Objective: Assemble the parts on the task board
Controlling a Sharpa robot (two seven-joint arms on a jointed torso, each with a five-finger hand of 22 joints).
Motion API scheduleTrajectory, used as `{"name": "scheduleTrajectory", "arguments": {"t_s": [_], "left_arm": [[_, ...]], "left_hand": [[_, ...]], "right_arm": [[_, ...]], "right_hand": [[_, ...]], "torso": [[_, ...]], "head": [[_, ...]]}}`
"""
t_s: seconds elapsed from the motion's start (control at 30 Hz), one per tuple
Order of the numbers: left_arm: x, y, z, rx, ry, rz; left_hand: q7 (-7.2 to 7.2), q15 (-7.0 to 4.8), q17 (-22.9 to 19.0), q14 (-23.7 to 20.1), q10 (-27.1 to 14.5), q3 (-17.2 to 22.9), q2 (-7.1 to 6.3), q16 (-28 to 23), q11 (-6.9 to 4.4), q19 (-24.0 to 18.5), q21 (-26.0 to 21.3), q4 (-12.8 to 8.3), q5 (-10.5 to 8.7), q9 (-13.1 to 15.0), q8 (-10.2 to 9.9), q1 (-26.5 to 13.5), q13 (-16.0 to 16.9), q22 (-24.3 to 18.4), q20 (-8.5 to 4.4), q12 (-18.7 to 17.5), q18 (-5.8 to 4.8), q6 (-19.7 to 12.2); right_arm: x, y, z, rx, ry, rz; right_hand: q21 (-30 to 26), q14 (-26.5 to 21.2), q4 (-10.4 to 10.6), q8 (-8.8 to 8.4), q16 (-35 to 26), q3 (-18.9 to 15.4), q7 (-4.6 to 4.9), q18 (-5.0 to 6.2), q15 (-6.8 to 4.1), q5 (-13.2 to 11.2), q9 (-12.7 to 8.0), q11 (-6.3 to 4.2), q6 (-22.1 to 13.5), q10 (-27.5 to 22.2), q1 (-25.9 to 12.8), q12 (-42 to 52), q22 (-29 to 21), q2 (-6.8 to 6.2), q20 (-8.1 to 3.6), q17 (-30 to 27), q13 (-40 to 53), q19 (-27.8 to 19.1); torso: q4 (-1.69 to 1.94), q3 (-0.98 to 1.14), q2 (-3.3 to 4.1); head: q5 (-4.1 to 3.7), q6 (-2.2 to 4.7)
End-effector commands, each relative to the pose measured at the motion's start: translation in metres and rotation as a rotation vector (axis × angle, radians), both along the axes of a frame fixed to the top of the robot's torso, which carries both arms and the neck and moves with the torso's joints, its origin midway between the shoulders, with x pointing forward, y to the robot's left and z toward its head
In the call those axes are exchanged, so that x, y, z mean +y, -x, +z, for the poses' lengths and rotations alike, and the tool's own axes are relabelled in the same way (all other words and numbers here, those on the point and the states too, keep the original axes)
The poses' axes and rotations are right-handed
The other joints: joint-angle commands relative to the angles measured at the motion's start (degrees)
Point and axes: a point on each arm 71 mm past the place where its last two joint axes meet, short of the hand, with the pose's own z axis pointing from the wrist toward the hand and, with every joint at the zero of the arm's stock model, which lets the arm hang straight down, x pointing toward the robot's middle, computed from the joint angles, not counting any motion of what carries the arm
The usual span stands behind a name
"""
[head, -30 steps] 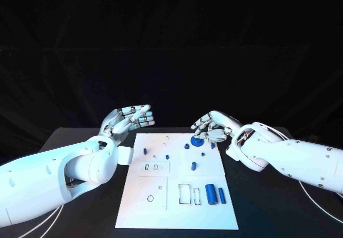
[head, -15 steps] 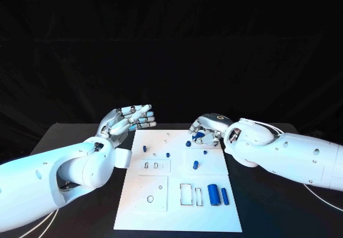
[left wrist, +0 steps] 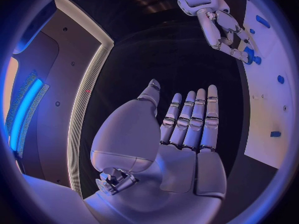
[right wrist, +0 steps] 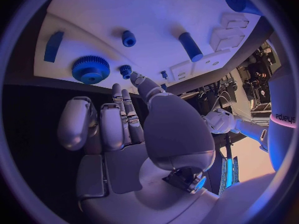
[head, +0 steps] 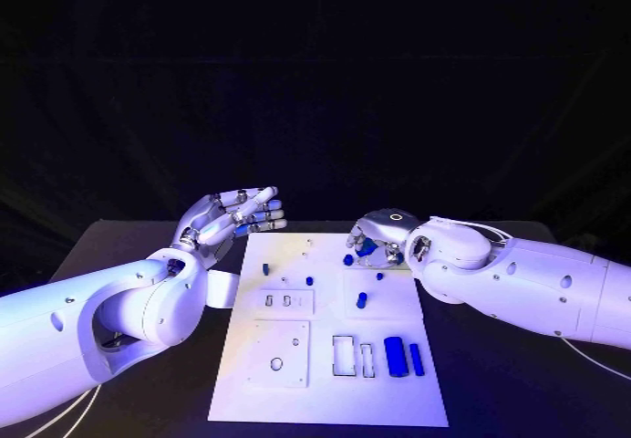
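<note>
Task board, a white plate, lay in the middle of the black table, its long edges running away from the robot and bare tabletop showing along both sides. Small blue parts stood or lay on it: a thick cylinder beside a thinner bar near the right edge, next to open rectangular slots; a short peg stood at mid-board, with smaller pegs farther back. The right wrist view showed a blue gear on the board near its far edge, with a small toothed piece just beside the fingertips. Right hand hovered palm-down over the far right corner, fingers curled downward; whether they gripped a part could not be told. Left hand was raised off the board's far left corner, fingers straight and together, holding nothing. Lettering on the right arm appeared to read "sharpa". A black curtain closed the room behind the table
</note>
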Motion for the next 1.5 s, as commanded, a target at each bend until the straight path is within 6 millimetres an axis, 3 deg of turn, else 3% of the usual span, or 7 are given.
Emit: {"name": "scheduleTrajectory", "arguments": {"t_s": [0.03,0.17,0.37,0.8,0.93,1.3,1.5], "left_arm": [[-0.003,0.001,0.003,-0.017,0.004,-0.025],[-0.003,0.002,0.004,-0.017,0.003,-0.025],[-0.003,0.002,0.004,-0.018,0.003,-0.023],[-0.003,0.002,0.005,-0.021,0.003,-0.021],[-0.002,0.002,0.006,-0.022,0.002,-0.020],[-0.001,0.002,0.007,-0.023,0.000,-0.015],[-0.001,0.002,0.007,-0.023,0.000,-0.016]], "left_hand": [[3.71,0.33,-0.1,0.0,-0.2,-0.4,0.20,-0.4,0.46,0.4,0.3,0.0,0.31,-0.1,-0.2,0.1,-0.1,0.0,-0.03,-0.3,0.52,-0.4],[3.71,0.33,-0.1,0.0,-0.2,-0.4,0.20,-0.4,0.46,0.4,0.3,0.0,0.31,-0.1,-0.2,0.1,-0.1,0.0,-0.03,-0.3,0.52,-0.4],[3.74,0.36,-0.1,-0.1,-0.2,-0.4,0.25,-0.4,0.49,0.3,0.2,0.0,0.31,-0.1,-0.3,0.0,-0.1,-0.1,-0.02,-0.3,0.50,-0.4],[3.77,0.39,-0.1,-0.2,-0.3,-0.4,0.33,-0.5,0.52,0.3,0.2,0.0,0.31,-0.1,-0.3,0.0,-0.1,-0.1,-0.01,-0.4,0.48,-0.4],[3.79,0.42,-0.1,-0.2,-0.4,-0.5,0.35,-0.6,0.55,0.2,0.2,0.0,0.31,-0.1,-0.4,0.0,-0.1,-0.1,0.00,-0.5,0.47,-0.5],[3.82,0.46,-0.1,-0.3,-0.4,-0.5,0.38,-0.6,0.58,0.1,0.1,0.0,0.31,-0.1,-0.4,0.0,-0.1,-0.2,0.01,-0.5,0.45,-0.5],[3.83,0.47,-0.1,-0.3,-0.5,-0.5,0.40,-0.7,0.59,0.1,0.1,0.0,0.31,-0.1,-0.4,0.0,-0.1,-0.2,0.01,-0.6,0.45,-0.6]], "right_arm": [[0.003,-0.002,0.000,-0.017,0.046,-0.008],[0.006,-0.003,0.000,-0.017,0.049,-0.006],[0.009,-0.005,-0.001,-0.016,0.054,-0.016],[0.014,-0.007,-0.003,0.001,0.077,-0.019],[0.015,-0.008,-0.005,0.002,0.078,-0.016],[0.016,-0.009,-0.005,-0.002,0.074,-0.016],[0.017,-0.009,-0.005,0.004,0.079,-0.015]], "right_hand": [[0.8,3.3,0.3,-0.06,0.5,0.3,-0.26,-0.94,0.46,-0.2,0.1,0.00,0.1,-0.4,0.0,0.4,0.8,-0.58,-0.04,0.4,0.1,0.5],[1.6,3.3,0.5,-0.05,0.9,0.6,-0.24,-1.07,0.44,-0.3,0.2,-0.04,0.1,-0.3,0.1,0.8,1.8,-0.50,-0.01,0.8,0.3,0.6],[2.1,3.3,0.8,-0.06,1.3,0.9,-0.21,-1.14,0.44,-0.8,0.2,-0.09,0.2,-0.2,0.1,1.2,2.5,-0.33,0.03,1.1,0.5,0.6],[3.1,3.3,1.1,0.12,1.7,1.7,-0.07,-1.26,0.28,-1.0,0.4,-0.34,0.7,0.3,0.4,2.0,3.9,-0.12,0.00,1.4,0.8,0.7],[3.4,3.2,1.3,0.33,1.9,2.3,-0.32,-1.28,0.07,-1.1,0.6,-0.64,1.3,1.0,0.5,2.5,4.3,0.09,-0.09,1.4,1.0,0.6],[5.0,3.2,1.7,1.03,2.4,4.4,-0.94,-1.54,-0.78,-2.2,1.4,-1.70,3.4,2.6,1.1,3.2,6.5,0.99,-0.75,1.8,1.1,0.8],[5.7,3.2,1.9,1.35,2.7,5.4,-1.11,-1.68,-1.02,-2.5,1.8,-2.01,4.4,3.4,1.4,3.4,7.5,1.50,-0.99,2.0,1.1,1.0]], "torso": [[0.10,-0.10,0.26],[0.07,0.01,0.51],[0.15,-0.01,0.64],[-0.01,0.12,1.09],[0.02,0.16,1.19],[-0.14,0.11,1.23],[0.02,0.07,1.38]], "head": [[-0.16,-0.06],[-0.01,0.08],[0.11,0.39],[0.49,0.42],[0.79,0.09],[0.94,0.02],[0.80,0.03]]}}
